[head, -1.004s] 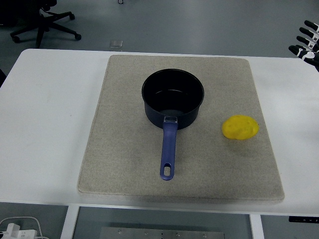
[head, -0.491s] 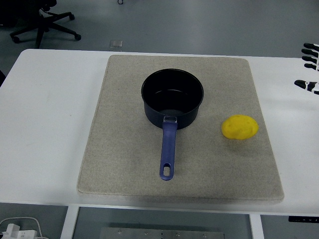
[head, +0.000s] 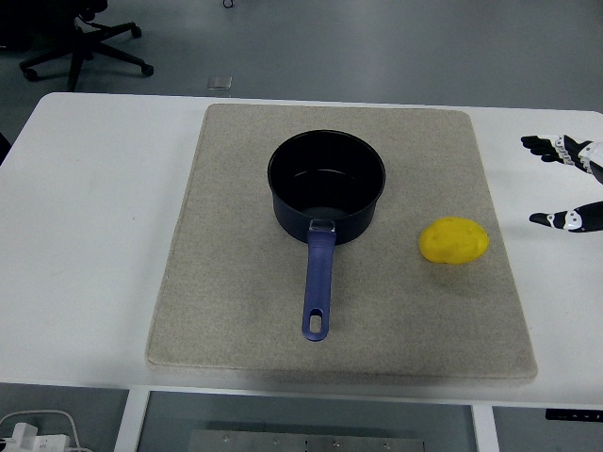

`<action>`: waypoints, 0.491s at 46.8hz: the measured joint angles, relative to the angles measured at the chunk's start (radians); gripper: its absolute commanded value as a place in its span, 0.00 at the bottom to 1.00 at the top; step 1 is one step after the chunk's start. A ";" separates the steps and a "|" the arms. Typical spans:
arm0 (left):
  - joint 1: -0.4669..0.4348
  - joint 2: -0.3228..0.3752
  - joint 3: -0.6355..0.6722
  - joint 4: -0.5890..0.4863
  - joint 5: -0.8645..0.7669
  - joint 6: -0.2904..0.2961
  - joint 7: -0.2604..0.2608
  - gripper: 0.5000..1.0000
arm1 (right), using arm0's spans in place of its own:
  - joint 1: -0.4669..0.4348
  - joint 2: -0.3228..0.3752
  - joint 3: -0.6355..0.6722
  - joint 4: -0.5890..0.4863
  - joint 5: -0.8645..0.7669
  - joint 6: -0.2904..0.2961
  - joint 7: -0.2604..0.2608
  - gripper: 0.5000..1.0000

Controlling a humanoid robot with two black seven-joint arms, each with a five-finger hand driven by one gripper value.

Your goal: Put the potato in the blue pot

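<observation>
Reaching in from the right edge, the right hand (head: 573, 184) is seen lower and farther over the table (head: 85, 217) than half a second ago; pot (head: 327, 188) and potato (head: 453, 241) are unmoved. Only fingertips and a thumb tip are shown, spread apart and holding nothing; palm and arm are cut off by the frame. The potato is placed on the mat (head: 236, 301), right of the pot and apart from it, left of and slightly below the hand, untouched. The pot's handle is pointed toward the near edge.
</observation>
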 measured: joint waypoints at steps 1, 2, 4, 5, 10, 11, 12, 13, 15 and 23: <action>0.000 0.000 0.000 0.000 0.000 0.000 0.000 0.99 | 0.001 0.004 -0.001 0.003 -0.012 0.002 -0.001 0.87; 0.000 0.000 0.000 0.000 0.000 0.000 0.000 0.99 | 0.002 0.008 -0.001 0.004 -0.028 0.003 -0.003 0.87; 0.001 0.000 0.000 0.000 0.000 0.000 0.000 0.99 | 0.003 0.013 -0.005 0.004 -0.049 0.004 -0.006 0.87; 0.001 0.000 0.000 0.000 0.000 0.000 0.000 0.99 | 0.005 0.017 -0.011 0.004 -0.061 0.004 -0.008 0.87; 0.000 0.000 0.000 0.000 0.000 0.000 0.000 0.99 | 0.010 0.043 -0.032 0.003 -0.108 0.006 -0.011 0.87; 0.000 0.000 0.000 0.000 0.000 0.000 0.000 0.99 | 0.010 0.049 -0.035 0.003 -0.117 0.006 -0.012 0.87; 0.000 0.000 0.000 0.000 0.000 0.000 0.000 0.99 | 0.010 0.058 -0.040 0.003 -0.127 0.006 -0.014 0.87; 0.000 0.000 0.000 0.000 0.000 0.000 0.000 0.99 | 0.010 0.065 -0.043 0.003 -0.140 0.005 -0.017 0.87; 0.000 0.000 0.000 0.000 0.000 0.000 0.000 0.99 | 0.010 0.080 -0.049 0.002 -0.162 0.002 -0.024 0.87; 0.000 0.000 0.000 0.000 0.000 0.000 0.000 0.99 | 0.012 0.124 -0.061 -0.011 -0.199 -0.004 -0.053 0.87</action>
